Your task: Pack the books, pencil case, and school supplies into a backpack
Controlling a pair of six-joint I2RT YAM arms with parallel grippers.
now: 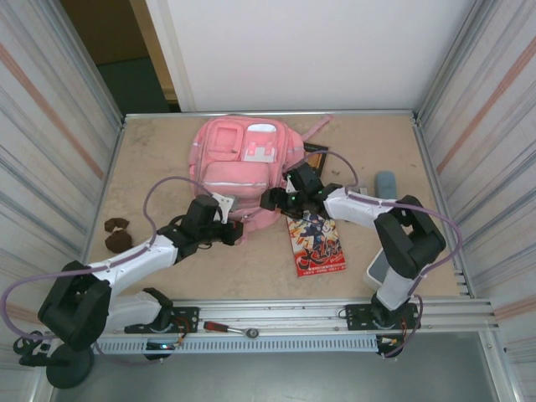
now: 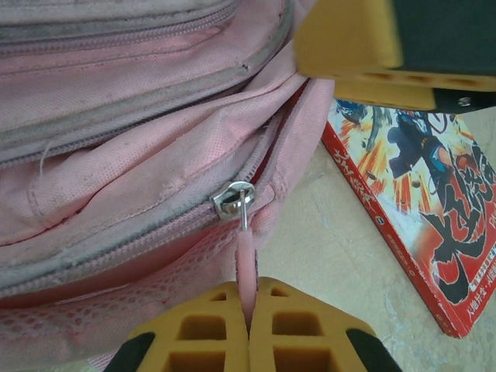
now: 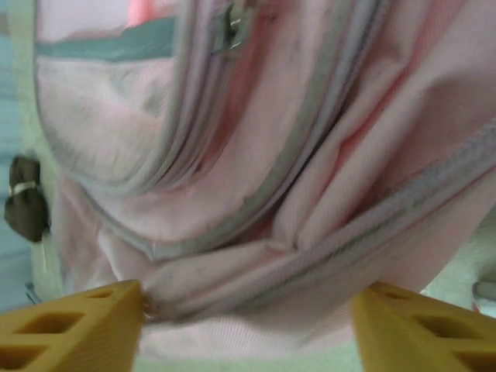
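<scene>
left end effector [image 2: 249, 322] pinches zip pull [image 2: 246, 260]; cartoon book [image 2: 418, 194] shows chinese lettering.

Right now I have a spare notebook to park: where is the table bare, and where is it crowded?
Bare tabletop lies between the backpack and the left wall, and in the near strip between the left arm and the cartoon book. Crowded: the backpack's right side, where the right gripper, a dark book and a grey-blue item sit close.
</scene>
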